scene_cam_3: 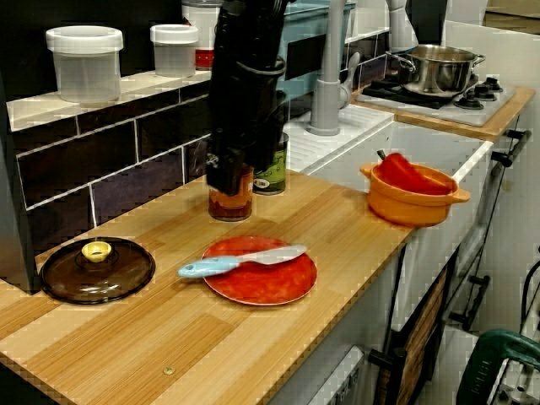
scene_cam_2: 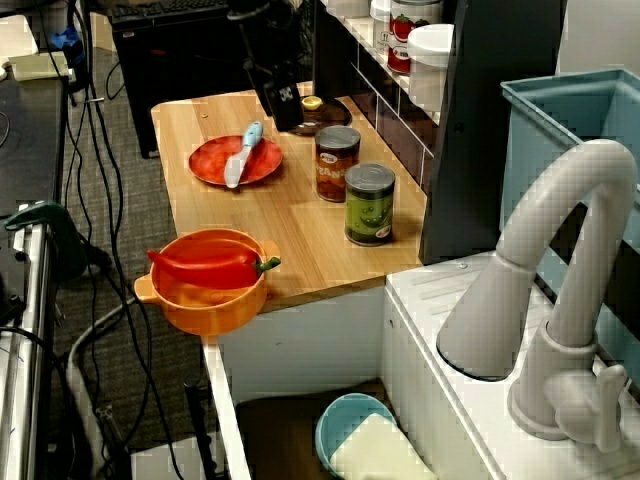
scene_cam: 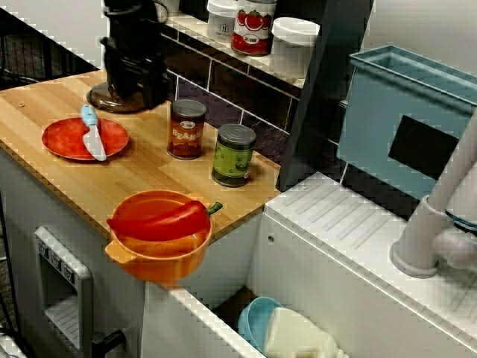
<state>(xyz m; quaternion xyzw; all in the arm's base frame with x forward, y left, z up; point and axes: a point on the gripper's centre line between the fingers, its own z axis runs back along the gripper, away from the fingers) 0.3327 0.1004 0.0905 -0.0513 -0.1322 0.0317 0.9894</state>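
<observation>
A robot's gripper (scene_cam_3: 226,179) hangs low over the back of a wooden counter (scene_cam_3: 169,354). The thing nearest to it is a brown bean can; a dark glass lid (scene_cam_3: 118,274) lies flat on the counter at the foot of the tiled wall. In the view from the sink side the gripper's tip sits just beside the lid (scene_cam_2: 328,114). In the view along the counter the 2 look further apart, so the true gap is hard to judge. The fingers are a dark blur in all 3 views, and it cannot be told whether they stand wide or closed; nothing is seen in them.

The lid looks rigid, smooth and fairly heavy for its size. It is probably breakable if dropped, and its low domed glass likely offers little to grip. The small yellow knob (scene_cam_3: 96,251) at its centre appears the 1 sound place to take hold, pinched from straight above.

Just in front lies a red plate (scene_cam_3: 283,291) with a blue-handled knife (scene_cam_3: 240,261) across it. Behind the gripper stand 2 cans, the brown bean can (scene_cam: 186,128) and a green can (scene_cam: 233,154). An orange bowl (scene_cam: 160,257) holding a red pepper (scene_cam: 160,220) sits at the counter's far corner.
</observation>
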